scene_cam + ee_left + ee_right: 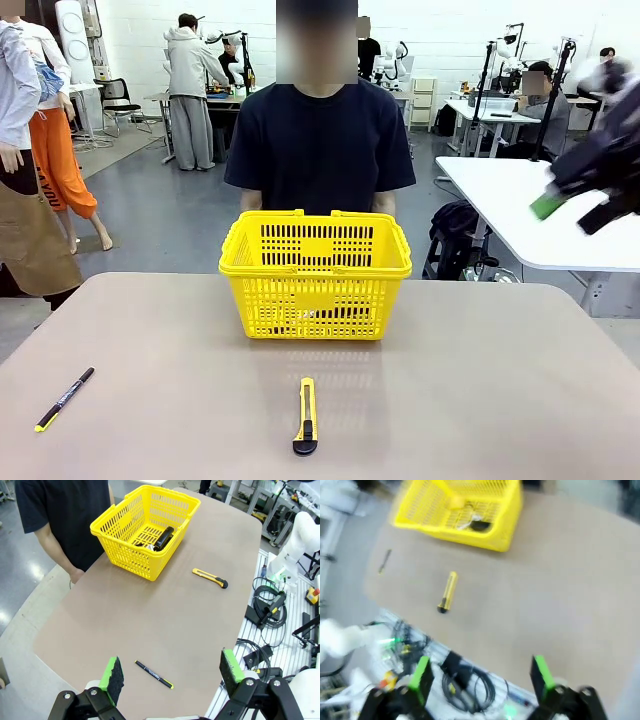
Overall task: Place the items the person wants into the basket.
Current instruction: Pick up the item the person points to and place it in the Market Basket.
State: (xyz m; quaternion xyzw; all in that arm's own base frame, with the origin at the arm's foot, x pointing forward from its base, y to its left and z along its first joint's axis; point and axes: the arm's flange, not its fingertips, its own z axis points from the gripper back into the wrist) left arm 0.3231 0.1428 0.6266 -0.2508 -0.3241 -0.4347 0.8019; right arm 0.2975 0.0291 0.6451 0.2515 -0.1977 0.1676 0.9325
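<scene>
Judging by what lies where, the task looks nearly done. The table (pixel 480 400) is wide and mostly bare. The basket (pixel 315 275) sits at its far edge by the person (pixel 320 150), with a black stapler (pixel 163 538) inside. The utility knife (pixel 305 415) and pen (pixel 64 399) are left out. The left gripper (pixel 172 675) and right gripper (pixel 481 676) are held high, fingers spread, nothing held.

Below the wide-open left gripper (pixel 170 677) the table (pixel 150 615) lies bare except for the thin pen (pixel 153 674) right under its fingers. Farther ahead, the utility knife (pixel 210 578) and the basket (pixel 142 529) stand in the way. Broad bare tabletop spreads beneath the open right gripper (pixel 482 677).
</scene>
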